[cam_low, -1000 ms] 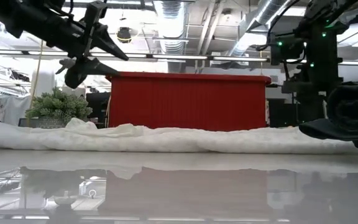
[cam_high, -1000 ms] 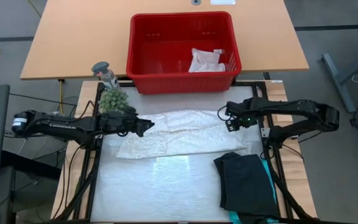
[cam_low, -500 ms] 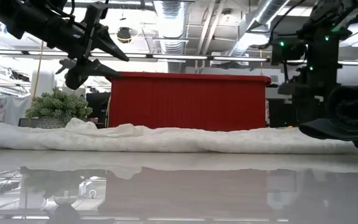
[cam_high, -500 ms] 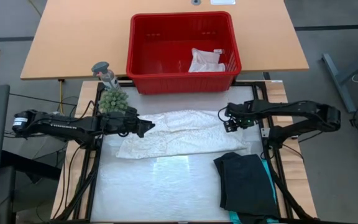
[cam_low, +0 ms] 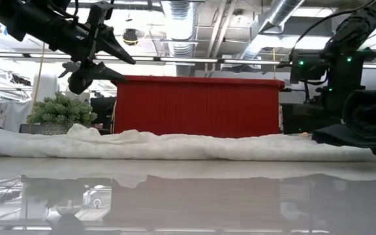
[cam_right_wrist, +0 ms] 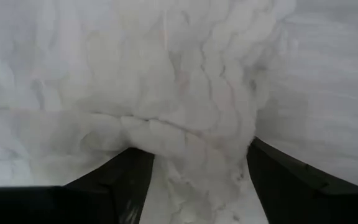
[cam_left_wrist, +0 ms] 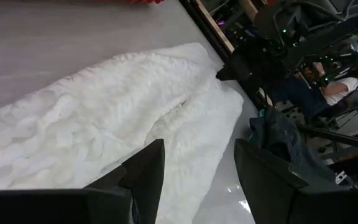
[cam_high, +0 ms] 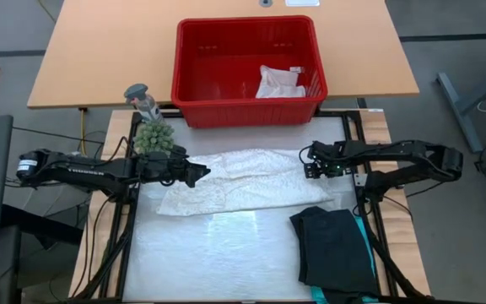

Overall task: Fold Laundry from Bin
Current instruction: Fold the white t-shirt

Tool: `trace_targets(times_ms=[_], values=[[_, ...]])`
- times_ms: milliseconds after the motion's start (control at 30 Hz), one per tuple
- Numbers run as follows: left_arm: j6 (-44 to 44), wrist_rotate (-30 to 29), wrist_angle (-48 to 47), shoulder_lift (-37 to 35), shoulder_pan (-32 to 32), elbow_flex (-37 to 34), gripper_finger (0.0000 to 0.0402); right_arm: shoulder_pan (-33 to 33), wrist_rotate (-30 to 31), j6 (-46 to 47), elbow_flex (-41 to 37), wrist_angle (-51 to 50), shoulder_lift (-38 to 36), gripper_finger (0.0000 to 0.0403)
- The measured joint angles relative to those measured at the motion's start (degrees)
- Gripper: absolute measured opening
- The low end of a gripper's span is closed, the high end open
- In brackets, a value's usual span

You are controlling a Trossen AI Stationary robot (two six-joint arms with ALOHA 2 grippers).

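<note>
The large white lacy top (cam_high: 243, 179) lies spread across the table's middle, its length running left to right. My left gripper (cam_high: 201, 171) hovers open well above the top's left part (cam_low: 124, 68), holding nothing (cam_left_wrist: 197, 177). My right gripper (cam_high: 310, 165) points down, open, low over the top's right end (cam_right_wrist: 194, 186). Its fingers stand on either side of a bunched ridge of cloth. A folded black garment (cam_high: 336, 247) lies on a teal one (cam_high: 366, 245) at the near right. The red bin (cam_high: 247, 110) stands behind, with a small white cloth (cam_high: 278, 82) inside. My right gripper comes from above at the lacy top's right end (cam_right_wrist: 197, 134), its open fingers (cam_right_wrist: 124, 180) on either side of a raised ridge of cloth. Whether the fingertips touch the cloth I cannot tell. The top lies flat on the table.
A small potted plant (cam_high: 153, 135) and a spray bottle (cam_high: 142, 100) stand at the table's far left corner, close to my left arm. Bare table surface (cam_high: 218, 253) stretches in front of the white top. The wooden table (cam_high: 99, 51) carries the bin.
My right gripper has sunk toward the white top's right end, still pointing down and still open, with a slight roll of the wrist. The top has not moved.
</note>
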Motion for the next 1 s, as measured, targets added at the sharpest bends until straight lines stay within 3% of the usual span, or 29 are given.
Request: trace_targets(times_ms=[133,433,633,1000], values=[[-0.01,0.02,0.0,0.0,0.0,0.0,0.0183,-0.34,-0.45,-0.21,0.35,0.73,3.75,0.0243],[0.0,0.07,-0.02,0.0,-0.02,0.0,0.0183,-0.65,-0.58,-1.97,0.4,7.82,5.1,0.0029],[-0.05,0.17,0.39,0.0,-0.02,0.0,0.0183,-0.72,-0.55,-3.19,2.38,5.74,5.28,0.0028],[-0.12,1.6,2.14,-0.02,-0.02,0.0,0.0183,1.03,1.11,-5.84,13.35,-2.32,4.97,0.0028]])
